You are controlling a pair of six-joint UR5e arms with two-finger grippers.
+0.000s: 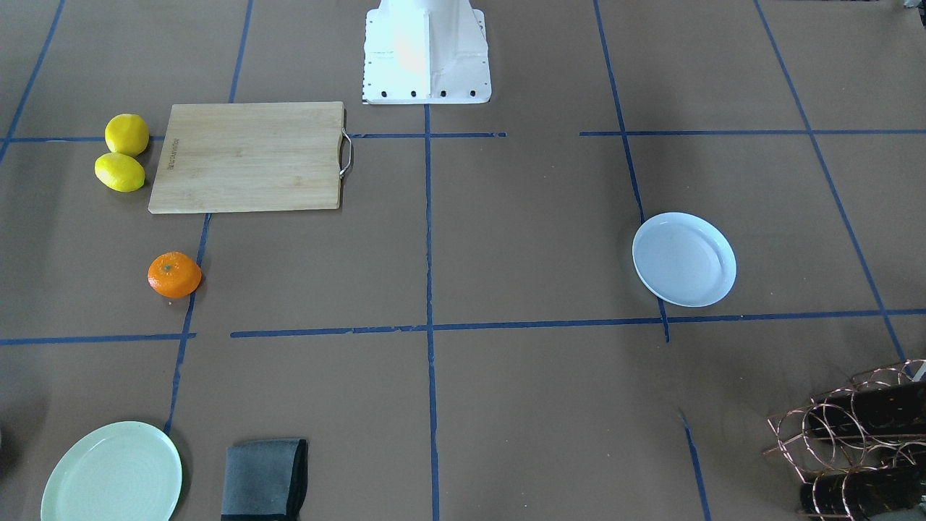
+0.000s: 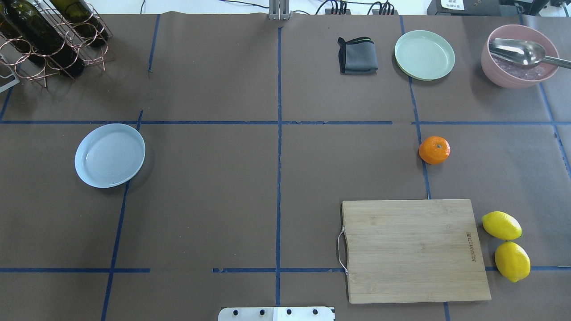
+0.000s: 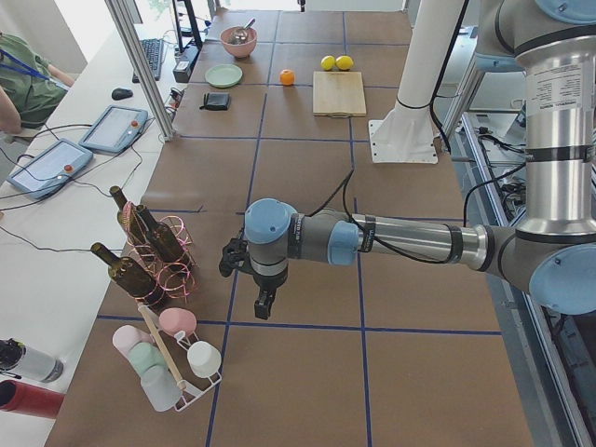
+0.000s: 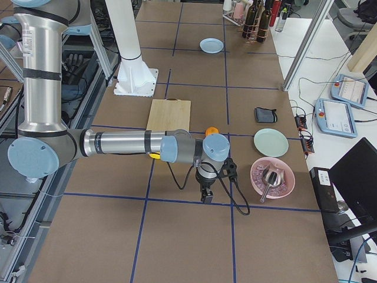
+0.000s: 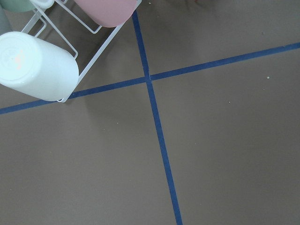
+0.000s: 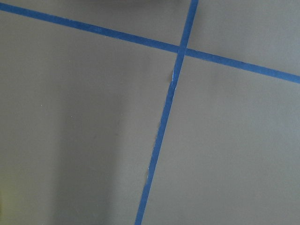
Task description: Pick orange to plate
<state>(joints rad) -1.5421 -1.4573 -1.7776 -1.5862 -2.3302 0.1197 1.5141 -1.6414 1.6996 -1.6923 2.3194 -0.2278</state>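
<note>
The orange (image 2: 434,150) rests on the brown table on the robot's right side, just beyond the cutting board; it also shows in the front view (image 1: 174,275). The pale bluish-white plate (image 2: 109,155) lies empty on the left half (image 1: 684,259). My left gripper (image 3: 264,304) hangs over the table's left end near the bottle rack, far from both; I cannot tell if it is open or shut. My right gripper (image 4: 206,195) points down at the right end, close to the pink bowl, a short way from the orange (image 4: 211,130); its state I cannot tell.
A wooden cutting board (image 2: 412,249) with two lemons (image 2: 501,225) beside it lies near the robot's right. A green plate (image 2: 424,55), grey cloth (image 2: 357,55) and pink bowl with spoon (image 2: 519,55) sit far right. A wine rack (image 2: 49,35) stands far left.
</note>
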